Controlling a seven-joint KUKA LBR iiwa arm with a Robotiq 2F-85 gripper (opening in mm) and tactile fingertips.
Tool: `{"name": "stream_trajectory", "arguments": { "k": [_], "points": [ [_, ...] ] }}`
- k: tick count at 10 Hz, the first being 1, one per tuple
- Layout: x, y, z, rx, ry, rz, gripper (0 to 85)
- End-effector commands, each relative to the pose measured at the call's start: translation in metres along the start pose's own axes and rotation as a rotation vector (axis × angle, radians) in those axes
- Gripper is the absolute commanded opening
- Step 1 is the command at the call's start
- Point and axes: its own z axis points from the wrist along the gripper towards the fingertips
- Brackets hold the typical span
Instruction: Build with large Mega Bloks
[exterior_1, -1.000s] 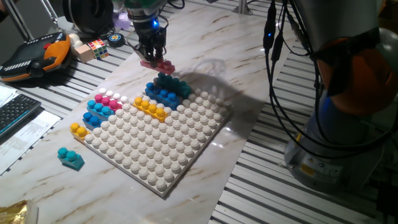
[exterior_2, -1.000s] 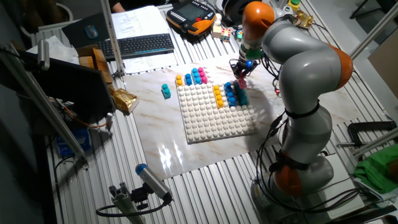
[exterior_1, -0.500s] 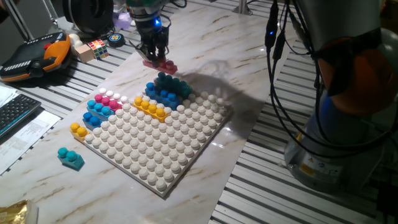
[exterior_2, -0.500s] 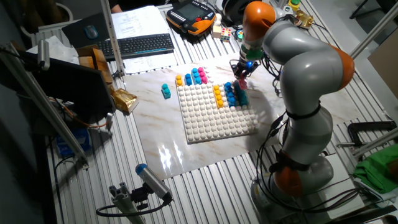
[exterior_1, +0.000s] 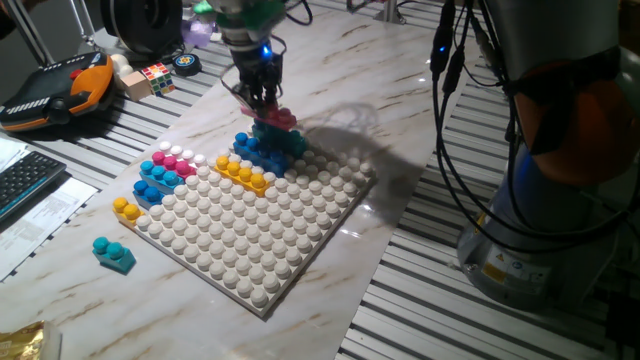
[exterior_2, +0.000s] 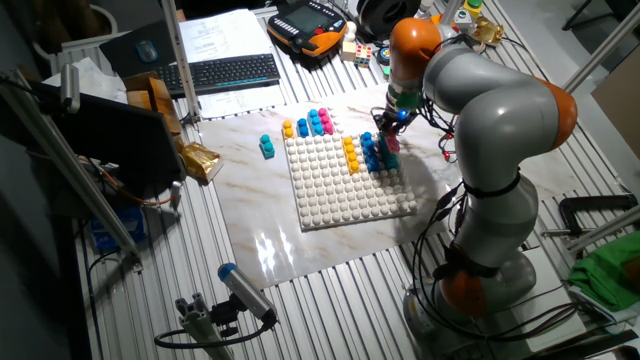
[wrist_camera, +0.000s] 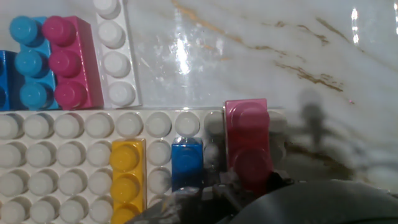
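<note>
The pink plastic stud brick (exterior_1: 277, 118) sits clamped in the two-finger pincer (exterior_1: 262, 98), held just above the stack of teal and blue stud bricks (exterior_1: 270, 146) at the far edge of the square white studded baseplate (exterior_1: 270, 255). In the hand view the pink brick (wrist_camera: 247, 142) hangs over the baseplate's edge row, its near end hidden by the fingers; whether it touches the bricks below cannot be told. Just beside the pincer, toward the board's middle, lies the yellow-orange stud brick (exterior_1: 244, 173) pressed onto the baseplate. Further out along the same edge stand a second pink brick (exterior_1: 174, 161) and a light blue brick (exterior_1: 160, 174) side by side, with a dark blue brick (exterior_1: 146, 191) against them. Well apart from the pincer, a short yellow-orange brick (exterior_1: 126, 210) rests at the baseplate's corner and a teal two-stud brick (exterior_1: 114, 254) lies alone on the marble tabletop (exterior_1: 330, 60)
</note>
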Motion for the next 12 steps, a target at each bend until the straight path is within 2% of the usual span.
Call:
{"name": "stream_trajectory", "arguments": {
  "k": [1, 3, 12],
  "points": [
    [0.002, -0.002, 0.004, 0.003, -0.001, -0.003, 0.7],
    [0.003, -0.009, 0.006, 0.000, 0.001, 0.001, 0.7],
    [0.002, -0.004, 0.018, -0.013, -0.018, 0.010, 0.7]
  ]
}}
